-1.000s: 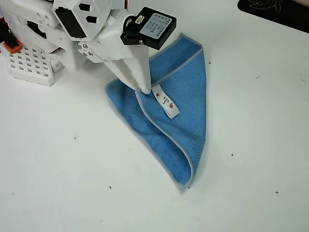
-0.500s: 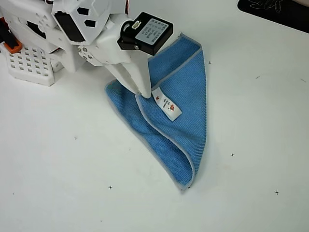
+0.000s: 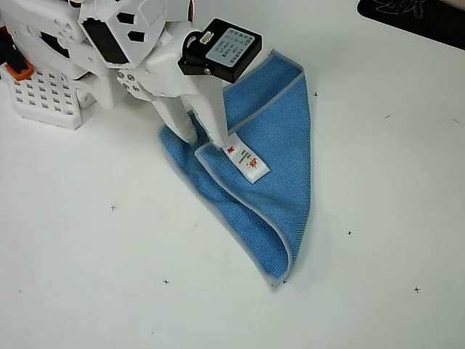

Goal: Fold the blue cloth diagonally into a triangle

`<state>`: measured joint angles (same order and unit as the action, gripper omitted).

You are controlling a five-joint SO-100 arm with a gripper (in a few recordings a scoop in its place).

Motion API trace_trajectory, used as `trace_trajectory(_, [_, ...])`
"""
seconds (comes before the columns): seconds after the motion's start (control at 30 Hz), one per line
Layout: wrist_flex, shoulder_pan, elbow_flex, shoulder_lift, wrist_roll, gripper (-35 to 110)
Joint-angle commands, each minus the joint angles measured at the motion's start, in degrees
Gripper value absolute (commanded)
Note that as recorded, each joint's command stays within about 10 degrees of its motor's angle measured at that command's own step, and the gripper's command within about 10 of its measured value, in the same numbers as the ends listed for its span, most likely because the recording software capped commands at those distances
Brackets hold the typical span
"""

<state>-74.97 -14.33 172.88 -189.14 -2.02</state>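
Blue cloth (image 3: 270, 163) lies mid-table, already folded into rough triangle, white tag (image 3: 247, 161) facing up. Your gripper (image 3: 202, 138) sits at folded corner, fingers parted, gripping nothing. Fold looks done; only retreat, maybe edge tidying, remains.

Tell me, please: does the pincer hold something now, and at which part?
Nothing is held. The pincer stands open, its fingers spread over the folded corner of the blue cloth, beside the white tag.
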Motion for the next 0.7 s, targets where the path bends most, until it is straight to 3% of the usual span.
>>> trace_trajectory(0.0, [-0.4,-0.2,0.3,-0.5,0.6,34])
trace_trajectory(0.4, [1.5,1.5,0.1,-0.3,5.4,35])
trace_trajectory(0.67, [1.1,9.1,0.4,-0.4,-6.3,35])
